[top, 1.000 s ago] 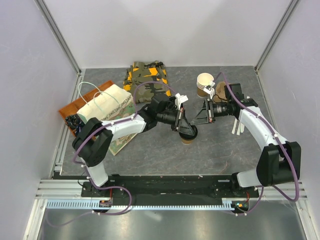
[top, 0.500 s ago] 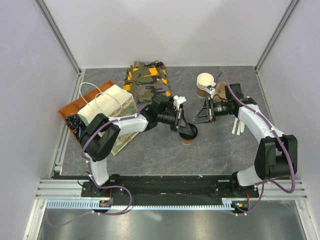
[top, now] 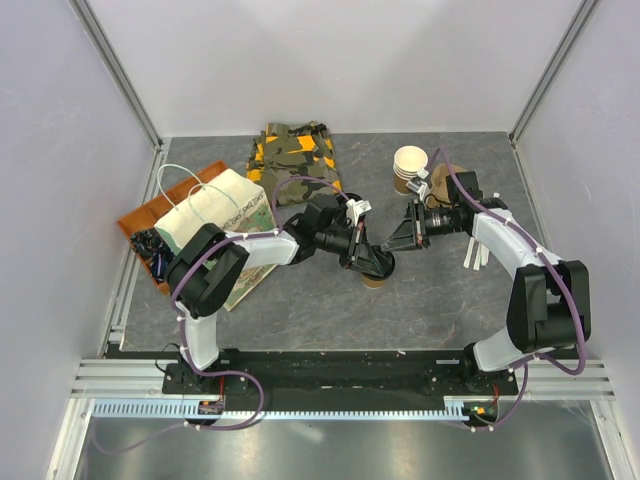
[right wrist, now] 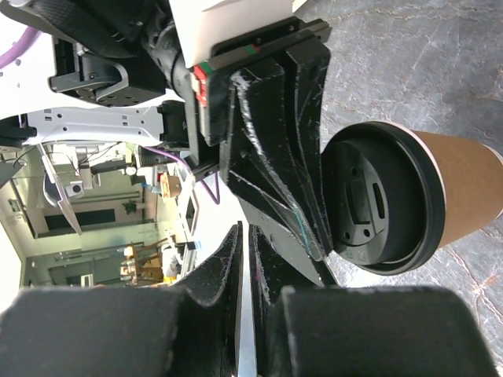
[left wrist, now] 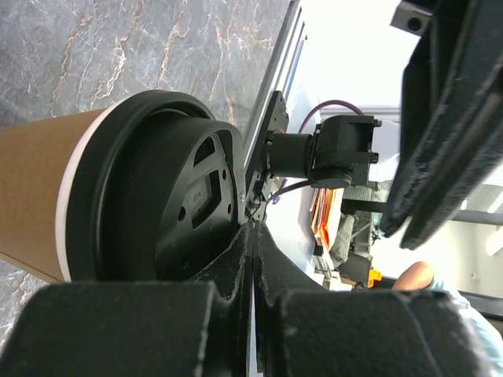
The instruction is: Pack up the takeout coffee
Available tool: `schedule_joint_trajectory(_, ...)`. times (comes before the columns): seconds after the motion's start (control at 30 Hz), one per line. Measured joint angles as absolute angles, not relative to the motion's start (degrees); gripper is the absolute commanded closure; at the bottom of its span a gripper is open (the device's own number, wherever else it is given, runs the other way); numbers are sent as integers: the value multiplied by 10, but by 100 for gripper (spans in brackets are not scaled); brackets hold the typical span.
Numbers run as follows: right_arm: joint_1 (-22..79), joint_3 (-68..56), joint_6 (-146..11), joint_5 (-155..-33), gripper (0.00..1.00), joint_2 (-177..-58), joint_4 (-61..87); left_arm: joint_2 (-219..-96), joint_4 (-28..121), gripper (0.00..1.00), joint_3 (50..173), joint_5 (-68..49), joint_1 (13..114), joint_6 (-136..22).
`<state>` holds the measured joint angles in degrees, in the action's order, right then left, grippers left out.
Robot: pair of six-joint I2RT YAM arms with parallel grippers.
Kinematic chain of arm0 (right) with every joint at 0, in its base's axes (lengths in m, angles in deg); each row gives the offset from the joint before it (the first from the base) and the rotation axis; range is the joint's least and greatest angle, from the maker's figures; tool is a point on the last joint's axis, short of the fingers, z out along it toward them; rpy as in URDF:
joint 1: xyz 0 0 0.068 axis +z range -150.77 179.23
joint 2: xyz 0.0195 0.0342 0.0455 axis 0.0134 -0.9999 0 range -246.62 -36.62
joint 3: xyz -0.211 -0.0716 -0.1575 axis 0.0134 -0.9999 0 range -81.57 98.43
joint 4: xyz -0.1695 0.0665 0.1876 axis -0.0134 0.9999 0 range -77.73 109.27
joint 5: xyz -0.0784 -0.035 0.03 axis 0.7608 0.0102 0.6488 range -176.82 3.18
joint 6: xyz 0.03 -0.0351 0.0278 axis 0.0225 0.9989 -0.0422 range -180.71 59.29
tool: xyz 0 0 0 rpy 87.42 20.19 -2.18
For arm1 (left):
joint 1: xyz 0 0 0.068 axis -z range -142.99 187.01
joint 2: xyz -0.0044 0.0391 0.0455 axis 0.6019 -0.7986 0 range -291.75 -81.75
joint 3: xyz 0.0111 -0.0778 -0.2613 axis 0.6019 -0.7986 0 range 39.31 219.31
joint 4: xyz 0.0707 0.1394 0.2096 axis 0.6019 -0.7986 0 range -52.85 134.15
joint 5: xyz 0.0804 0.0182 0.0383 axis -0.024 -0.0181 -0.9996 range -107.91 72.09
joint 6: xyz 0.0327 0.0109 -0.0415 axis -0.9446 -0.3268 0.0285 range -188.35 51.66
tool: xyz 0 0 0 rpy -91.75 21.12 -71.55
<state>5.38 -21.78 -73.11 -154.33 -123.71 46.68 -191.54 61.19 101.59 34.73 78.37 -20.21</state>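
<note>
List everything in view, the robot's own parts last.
takeout coffee: one, brown cup with black lid, table centre
paper cups: one stack, cream, far right of centre
printed paper bag: one, cream with white handles, left side
camouflage fabric: one, green and orange, far edge
tray: one, orange, left edge beside the bag
white sticks: a few, by the right arm
table: one, grey marble
left gripper: black, shut, tips against the lid
right gripper: black, fingers close together, empty, beside the cup

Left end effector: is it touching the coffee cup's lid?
Touching. The right wrist view shows the shut left end effector with its tip resting on the black lid at the rim, no gap.
</note>
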Motion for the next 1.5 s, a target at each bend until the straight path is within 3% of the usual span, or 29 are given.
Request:
schedule_joint_trajectory(0.53, 54, -221, -765, -1553, 91, -1257, 430, -1925, 632, 98, 1015, 363, 778, -191)
schedule_joint_trajectory(0.83, 53, -257, -781, -1526, 92, -1352, 397, -1925, 638, 98, 1009, 366, 775, -190)
schedule_joint_trajectory(1.5, 60, -241, -740, -1477, 91, -1323, 447, -1913, 615, 98, 1016, 361, 772, -198)
